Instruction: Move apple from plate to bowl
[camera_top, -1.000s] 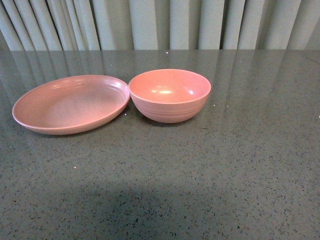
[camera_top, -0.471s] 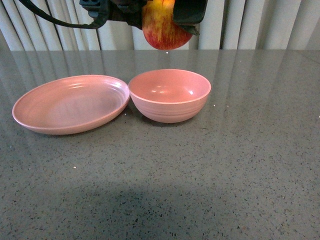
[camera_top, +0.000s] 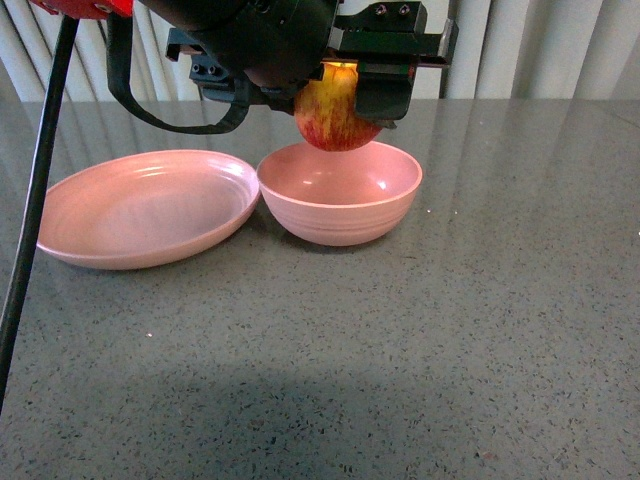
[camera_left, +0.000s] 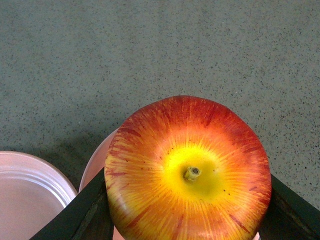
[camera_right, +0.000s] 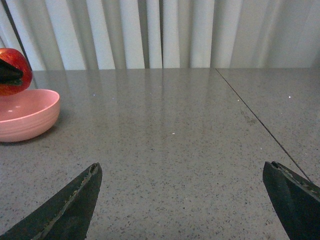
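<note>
Two arms are on this job, but only the left gripper (camera_top: 345, 98) is working: it is clamping the apple (camera_top: 335, 125) between its dark fingers (camera_top: 385, 95) and hanging it just over the bowl (camera_top: 340, 215), the fruit's underside dipping to about rim level. The plate (camera_top: 140, 210) is lying bare just beside the bowl on the table (camera_top: 470, 340). The placing step seems to be in hand; the next move is calling for a short descent into the bowl's middle, then a gentle parting of the jaws. The left wrist view is showing the stem dimple and both flanks being pinched, which the front view is hiding. The right wrist view alone is showing the right gripper (camera_right: 182, 200), spread wide, empty and well apart from the bowl.
</note>
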